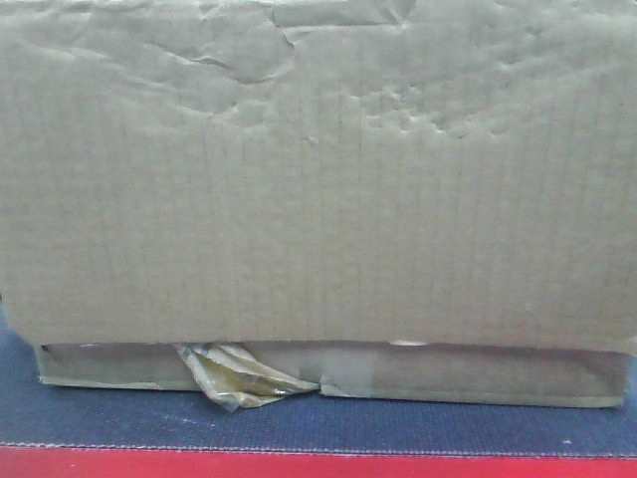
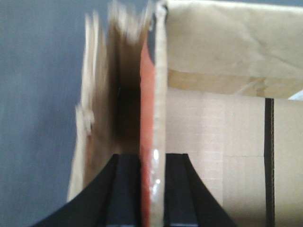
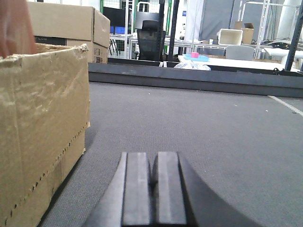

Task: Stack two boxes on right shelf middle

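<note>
A wide brown cardboard box [image 1: 318,179] fills the front view. A tuft of yellow-brown tape [image 1: 239,376] hangs at its bottom edge. In the left wrist view my left gripper [image 2: 152,189] is shut on the box's upright wall [image 2: 160,94], one black finger [image 2: 125,189] on each side of a red and glossy tape strip. In the right wrist view my right gripper [image 3: 150,189] is shut and empty, low over the grey surface. The box [image 3: 42,137] stands just to its left, apart from it. Another brown box [image 3: 66,23] sits far back left. The shelf is out of view.
The box rests on a flat dark grey felt surface [image 1: 318,423] with a red front edge [image 1: 318,466]. A dark raised rim [image 3: 199,79] bounds the far side of that surface. Beyond it are an office chair [image 3: 150,33] and tables.
</note>
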You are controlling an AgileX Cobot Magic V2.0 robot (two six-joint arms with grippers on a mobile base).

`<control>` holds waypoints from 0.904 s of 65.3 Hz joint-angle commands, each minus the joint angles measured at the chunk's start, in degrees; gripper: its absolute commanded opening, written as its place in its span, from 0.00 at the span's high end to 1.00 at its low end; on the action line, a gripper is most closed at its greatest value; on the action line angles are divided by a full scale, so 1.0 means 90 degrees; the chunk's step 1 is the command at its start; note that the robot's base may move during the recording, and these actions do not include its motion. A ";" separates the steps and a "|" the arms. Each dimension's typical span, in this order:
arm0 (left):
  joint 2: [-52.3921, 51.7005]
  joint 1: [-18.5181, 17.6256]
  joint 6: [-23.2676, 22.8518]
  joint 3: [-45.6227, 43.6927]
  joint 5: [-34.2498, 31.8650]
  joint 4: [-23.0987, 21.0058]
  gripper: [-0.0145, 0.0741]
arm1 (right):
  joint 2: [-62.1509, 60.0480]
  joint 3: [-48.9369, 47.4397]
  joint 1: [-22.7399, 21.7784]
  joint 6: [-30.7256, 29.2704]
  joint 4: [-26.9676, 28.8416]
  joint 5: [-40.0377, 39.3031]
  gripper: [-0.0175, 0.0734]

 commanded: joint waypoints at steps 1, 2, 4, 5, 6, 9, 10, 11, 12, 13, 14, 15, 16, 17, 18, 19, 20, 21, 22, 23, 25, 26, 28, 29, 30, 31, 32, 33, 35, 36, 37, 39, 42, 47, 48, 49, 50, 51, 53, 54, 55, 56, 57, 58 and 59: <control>0.0016 -0.0021 -0.0100 0.0336 -0.0115 -0.0292 0.96 | -0.0021 -0.0003 -0.0034 0.0009 0.0033 -0.0096 0.99; 0.0033 -0.0021 -0.0100 0.0389 -0.0115 -0.0336 0.96 | -0.0021 -0.0003 -0.0034 0.0009 0.0033 -0.0096 0.99; 0.0068 -0.0021 -0.0100 0.0502 -0.0115 -0.0415 0.96 | -0.0021 -0.0003 -0.0034 0.0009 0.0033 -0.0096 0.99; 0.0099 -0.0021 -0.0100 0.0537 -0.0115 -0.0431 0.96 | -0.0021 -0.0003 -0.0034 0.0009 0.0033 -0.0096 0.99; 0.0110 -0.0021 -0.0100 0.0590 -0.0115 -0.0429 0.96 | -0.0021 -0.0003 -0.0034 0.0009 0.0033 -0.0096 0.99; 0.0181 -0.0032 -0.0100 0.0628 -0.0115 -0.0442 0.96 | -0.0021 -0.0003 -0.0034 0.0009 0.0033 -0.0096 0.99; 0.0181 -0.0032 -0.0100 0.0643 -0.0115 -0.0442 0.96 | -0.0021 -0.0003 -0.0034 0.0009 0.0033 -0.0096 0.99; 0.0211 -0.0032 -0.0100 0.0660 -0.0115 -0.0442 0.96 | -0.0021 -0.0003 -0.0034 0.0009 0.0033 -0.0096 0.99; 0.0211 -0.0032 -0.0100 0.0658 -0.0115 -0.0442 0.96 | -0.0021 -0.0003 -0.0034 0.0009 0.0033 -0.0096 0.99; 0.0232 -0.0032 -0.0089 0.0658 -0.0115 -0.0442 0.96 | -0.0021 -0.0003 -0.0034 0.0009 0.0033 -0.0096 0.99; 0.0260 -0.0032 -0.0089 0.0658 -0.0115 -0.0442 0.96 | -0.0021 -0.0003 -0.0034 0.0009 0.0033 -0.0096 0.99; 0.0261 -0.0032 -0.0077 0.0658 -0.0115 -0.0442 0.96 | -0.0021 -0.0003 -0.0034 0.0009 0.0033 -0.0096 0.99; 0.0274 -0.0032 -0.0076 0.0658 -0.0115 -0.0442 0.96 | -0.0021 -0.0003 -0.0034 0.0009 0.0033 -0.0096 0.99; 0.0289 -0.0032 -0.0062 0.0658 -0.0115 -0.0442 0.96 | -0.0021 -0.0003 -0.0034 0.0009 0.0033 -0.0096 0.99; 0.0289 -0.0032 -0.0061 0.0658 -0.0115 -0.0442 0.96 | -0.0021 -0.0003 -0.0034 0.0009 0.0033 -0.0096 0.99; 0.0289 -0.0032 -0.0048 0.0658 -0.0115 -0.0442 0.96 | -0.0021 -0.0003 -0.0034 0.0009 0.0033 -0.0096 0.99; 0.0303 -0.0032 -0.0031 0.0658 -0.0115 -0.0442 0.96 | -0.0021 -0.0003 -0.0034 0.0009 0.0033 -0.0096 0.99; 0.0304 -0.0032 -0.0011 0.0658 -0.0115 -0.0442 0.96 | -0.0021 -0.0003 -0.0034 0.0009 0.0033 -0.0096 0.99; 0.0304 -0.0032 0.0001 0.0658 -0.0115 -0.0442 0.96 | -0.0021 -0.0003 -0.0034 0.0009 0.0033 -0.0096 0.99; 0.0304 -0.0032 0.0027 0.0658 -0.0115 -0.0442 0.96 | -0.0021 -0.0003 -0.0034 0.0009 0.0033 -0.0096 0.99; 0.0304 -0.0032 0.0113 0.0658 -0.0115 -0.0456 0.96 | -0.0021 -0.0003 -0.0034 0.0009 0.0033 -0.0096 0.99; 0.0304 -0.0032 0.0116 0.0658 -0.0115 -0.0489 0.96 | -0.0021 -0.0003 -0.0034 0.0009 0.0033 -0.0096 0.99; 0.0304 -0.0032 0.0142 0.0658 -0.0115 -0.0537 0.96 | -0.0021 -0.0003 -0.0034 0.0009 0.0033 -0.0096 0.99; 0.0304 -0.0032 0.0159 0.0658 -0.0115 -0.0562 0.95 | -0.0021 -0.0003 -0.0034 0.0009 0.0033 -0.0096 0.99; 0.0304 -0.0032 0.0172 0.0658 -0.0115 -0.0594 0.94 | -0.0021 -0.0003 -0.0034 0.0009 0.0033 -0.0096 0.99; 0.0304 -0.0032 0.0215 0.0658 -0.0115 -0.0624 0.93 | -0.0021 -0.0003 -0.0034 0.0009 0.0033 -0.0096 0.99; 0.0304 -0.0032 0.0253 0.0658 -0.0126 -0.0646 0.92 | -0.0021 -0.0003 -0.0034 0.0009 0.0033 -0.0096 0.99; 0.0304 -0.0032 0.0282 0.0658 -0.0141 -0.0654 0.91 | -0.0021 -0.0003 -0.0034 0.0009 0.0033 -0.0096 0.99; 0.0304 -0.0032 0.0283 0.0658 -0.0140 -0.0670 0.88 | -0.0021 -0.0003 -0.0034 0.0009 0.0033 -0.0096 0.99; 0.0304 -0.0032 0.0283 0.0658 -0.0143 -0.0670 0.86 | -0.0021 -0.0003 -0.0034 0.0009 0.0033 -0.0096 0.99; 0.0304 -0.0032 0.0283 0.0658 -0.0143 -0.0670 0.84 | -0.0021 -0.0003 -0.0034 0.0009 0.0033 -0.0096 0.99; 0.0304 -0.0032 0.0283 0.0658 -0.0154 -0.0670 0.79 | -0.0021 -0.0003 -0.0034 0.0009 0.0033 -0.0096 0.99; 0.0304 -0.0032 0.0283 0.0658 -0.0154 -0.0670 0.72 | -0.0021 -0.0003 -0.0034 0.0009 0.0033 -0.0096 0.99; 0.0304 -0.0032 0.0283 0.0658 -0.0156 -0.0670 0.63 | -0.0021 -0.0003 -0.0034 0.0009 0.0033 -0.0096 0.99; 0.0304 -0.0032 0.0283 0.0658 -0.0156 -0.0670 0.61 | -0.0021 -0.0003 -0.0034 0.0009 0.0033 -0.0096 0.99; 0.0304 -0.0032 0.0283 0.0658 -0.0156 -0.0670 0.60 | -0.0021 -0.0003 -0.0034 0.0009 0.0033 -0.0096 0.99; 0.0304 -0.0032 0.0283 0.0643 -0.0156 -0.0670 0.58 | -0.0021 -0.0003 -0.0034 0.0009 0.0033 -0.0096 0.99; 0.0304 -0.0032 0.0283 0.0625 -0.0156 -0.0670 0.57 | -0.0021 -0.0003 -0.0034 0.0009 0.0033 -0.0096 0.99; 0.0304 -0.0032 0.0283 0.0581 -0.0156 -0.0670 0.54 | -0.0021 -0.0003 -0.0034 0.0009 0.0033 -0.0096 0.99; 0.0304 -0.0032 0.0283 0.0552 -0.0140 -0.0670 0.53 | -0.0021 -0.0003 -0.0034 0.0009 0.0033 -0.0096 0.99; 0.0304 -0.0032 0.0283 0.0520 -0.0123 -0.0670 0.52 | -0.0021 -0.0003 -0.0034 0.0009 0.0033 -0.0096 0.99; 0.0304 -0.0032 0.0283 0.0482 -0.0125 -0.0670 0.51 | -0.0021 -0.0003 -0.0034 0.0009 0.0033 -0.0096 0.99; 0.0304 -0.0032 0.0283 0.0438 -0.0115 -0.0670 0.50 | -0.0021 -0.0003 -0.0034 0.0009 0.0033 -0.0096 0.99; 0.0304 -0.0032 0.0283 0.0391 -0.0115 -0.0683 0.49 | -0.0021 -0.0003 -0.0034 0.0009 0.0033 -0.0096 0.99; 0.0304 -0.0032 0.0283 0.0337 -0.0115 -0.0683 0.49 | -0.0021 -0.0003 -0.0034 0.0009 0.0033 -0.0096 0.99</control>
